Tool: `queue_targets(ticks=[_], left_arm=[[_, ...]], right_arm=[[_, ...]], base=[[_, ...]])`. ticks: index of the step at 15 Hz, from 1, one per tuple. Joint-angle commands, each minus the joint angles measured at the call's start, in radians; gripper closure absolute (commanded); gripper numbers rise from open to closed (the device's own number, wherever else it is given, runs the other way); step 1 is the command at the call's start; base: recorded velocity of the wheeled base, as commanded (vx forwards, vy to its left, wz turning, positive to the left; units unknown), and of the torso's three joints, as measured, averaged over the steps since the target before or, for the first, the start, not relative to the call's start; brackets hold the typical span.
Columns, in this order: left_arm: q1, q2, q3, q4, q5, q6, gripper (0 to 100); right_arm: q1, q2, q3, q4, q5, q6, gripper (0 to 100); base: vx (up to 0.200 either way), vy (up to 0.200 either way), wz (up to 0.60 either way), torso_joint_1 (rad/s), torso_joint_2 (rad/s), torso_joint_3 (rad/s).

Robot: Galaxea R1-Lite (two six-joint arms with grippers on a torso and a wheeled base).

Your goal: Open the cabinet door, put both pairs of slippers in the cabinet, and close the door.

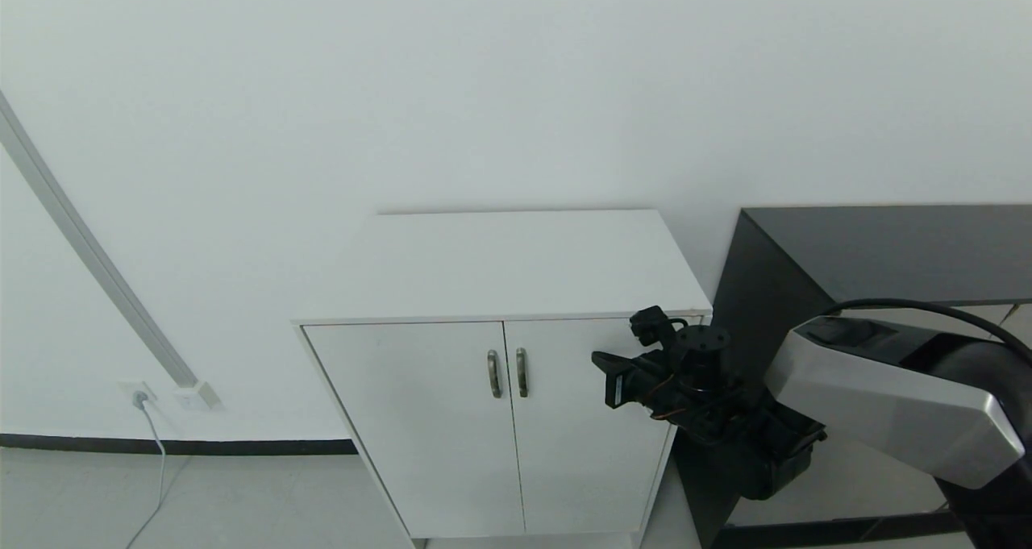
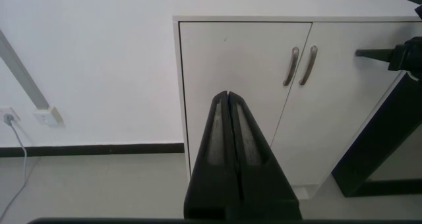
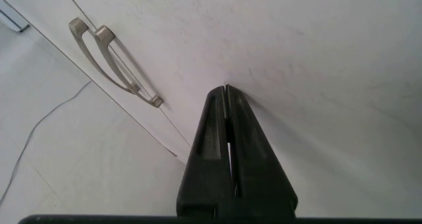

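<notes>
Cabinet: a white cabinet (image 1: 500, 267) stands on the floor (image 1: 201, 501) against the white wall (image 1: 516, 89), straight ahead of me.
Doors: the left door (image 1: 419, 420) and the right door (image 1: 564, 452) are both closed, flush with each other, with a thin seam between them.
Handles: two upright metal handles (image 1: 493, 373) sit side by side at the seam, one on each door, in the upper half.
My right end effector: my right end effector (image 1: 601, 361) is up in front of the right door, in its upper part, between the handles and the door's outer edge. It points at the door face. Its fingers (image 3: 214, 118) are pressed together with nothing between them. The tips are right at the door surface, but I cannot tell whether they touch it.
My left end effector: my left end effector (image 2: 228, 93) is also closed on nothing, its fingers (image 2: 214, 138) meeting at the tip. It hangs well back from the cabinet, aimed at the left door.
Beside the cabinet: a black piece of furniture (image 1: 887, 251) stands just to the right of it, against the same wall.
Wall on the left: a socket (image 1: 139, 393) low on the wall has a grey cable (image 1: 159, 452) plugged in and trailing down to the floor. A grey duct (image 1: 89, 251) slants down the wall to a small box beside the socket.
</notes>
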Motion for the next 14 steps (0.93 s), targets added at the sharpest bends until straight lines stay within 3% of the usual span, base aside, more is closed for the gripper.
queue_targets(ticks=[1, 6, 9, 14], left_arm=[[-0.001, 0.000, 0.000, 0.000, 0.001, 0.000, 100], [-0.001, 0.000, 0.000, 0.000, -0.001, 0.000, 100], [-0.001, 0.000, 0.000, 0.000, 0.001, 0.000, 100], [-0.001, 0.000, 0.000, 0.000, 0.001, 0.000, 100]], right_arm=[[-0.001, 0.005, -0.002, -0.002, 0.000, 0.000, 100], [0.001, -0.032, 0.044, -0.011, -0.004, 0.000, 100], [-0.005, -0.127, 0.147, -0.028, -0.007, 0.000, 100], [-0.096, -0.308, 0.345, -0.046, -0.087, -0.015, 100]], base=[[0.000, 0.000, 0.00, 0.000, 0.00, 0.000], [0.000, 0.000, 0.00, 0.000, 0.00, 0.000], [0.000, 0.000, 0.00, 0.000, 0.00, 0.000], [0.000, 0.000, 0.00, 0.000, 0.00, 0.000]])
